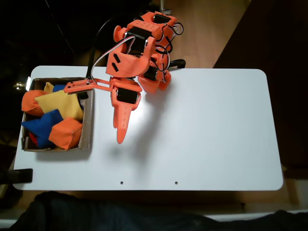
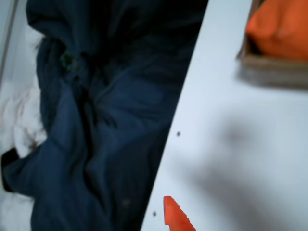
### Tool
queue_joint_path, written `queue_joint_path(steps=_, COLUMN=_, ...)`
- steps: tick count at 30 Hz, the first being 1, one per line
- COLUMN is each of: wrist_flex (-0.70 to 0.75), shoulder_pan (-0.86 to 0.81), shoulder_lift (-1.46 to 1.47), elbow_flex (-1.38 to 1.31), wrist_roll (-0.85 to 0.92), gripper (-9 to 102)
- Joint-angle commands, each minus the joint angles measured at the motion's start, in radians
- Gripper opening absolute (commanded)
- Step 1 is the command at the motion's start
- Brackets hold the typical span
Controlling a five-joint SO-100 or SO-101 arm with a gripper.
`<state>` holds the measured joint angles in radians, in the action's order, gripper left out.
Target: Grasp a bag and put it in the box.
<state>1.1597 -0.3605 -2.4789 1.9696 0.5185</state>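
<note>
Dim surroundings, glaring white tabletop [image 1: 216, 130] — wrist view blurred.

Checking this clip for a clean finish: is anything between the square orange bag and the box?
Nothing visible does: the orange bag already lies inside the box, at its lower right corner in the fixed view, against a blue bag.

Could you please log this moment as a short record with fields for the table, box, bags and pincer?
table: white table, two small holes near its front edge in the fixed view
box: cardboard box at the table's left end
box contents: squarish orange bag at front, blue bag, yellow bag, rounder orange bag
pincer: pincer open, both fingers over bare table; holding nothing
below table edge: dark blue cloth
</note>
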Motion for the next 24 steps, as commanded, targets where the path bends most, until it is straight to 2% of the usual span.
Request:
queue_joint_path(steps=1, wrist_flex=-0.005, shoulder_pan=0.020, shoulder_lift=-0.043, elbow_flex=0.025, wrist_roll=-0.034, gripper=65)
queue_joint_path(steps=10, wrist_flex=-0.017, shoulder_pan=0.081, shoulder_lift=-0.089, elbow_flex=0.117, wrist_roll=-0.123, gripper=65)
queue_joint_path(steps=22, wrist_flex=-0.140, shoulder_pan=0.190, shoulder_lift=-0.186, elbow_flex=0.290, wrist_roll=-0.249, gripper=65)
queue_joint_path(steps=24, wrist_flex=-0.156, shoulder_pan=0.207, shoulder_lift=-0.201, elbow_flex=0.311, wrist_roll=-0.268, gripper=58)
